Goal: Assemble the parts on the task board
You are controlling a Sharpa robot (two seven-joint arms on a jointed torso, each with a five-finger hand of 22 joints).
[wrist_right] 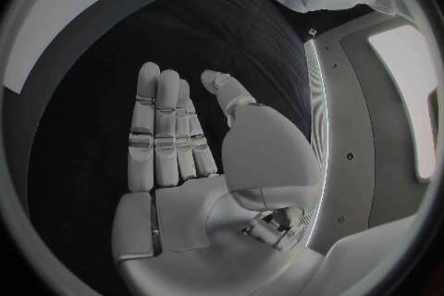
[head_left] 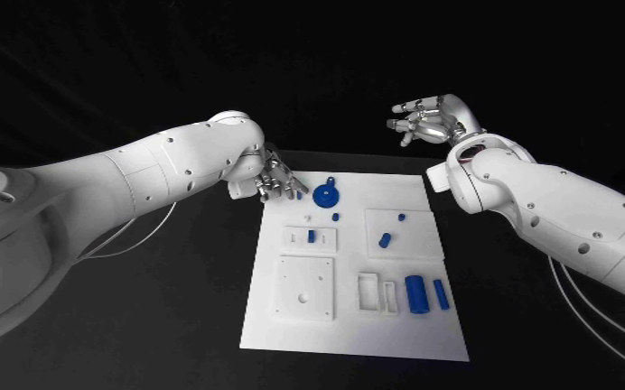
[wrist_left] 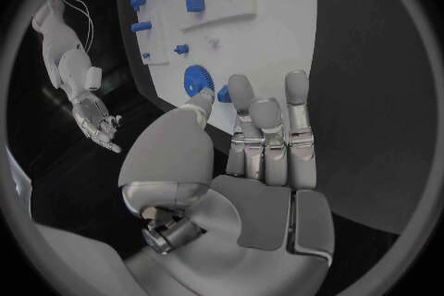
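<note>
The white task board (head_left: 351, 318) lies in the middle of the black table. A blue gear (head_left: 327, 196) lies flat near its far left corner. My left hand (head_left: 276, 182) hovers just left of the gear, its fingers curled down and holding nothing. In the left wrist view the fingertips (wrist_left: 296, 85) reach over the board (wrist_left: 277, 29) edge beside the gear (wrist_left: 196, 79). My right hand (head_left: 427, 122) is raised beyond the board's far right corner, empty. In its wrist view the right hand (wrist_right: 185, 148) is in front of black cloth.
A blue cylinder (head_left: 415, 293) and a slim blue pin (head_left: 442, 293) lie near the board's right edge. A blue block (head_left: 386, 240) sits on a raised white plate (head_left: 404, 232). Small blue pegs (head_left: 335, 217) stand mid-board. White plates (head_left: 303, 288) occupy the left side.
</note>
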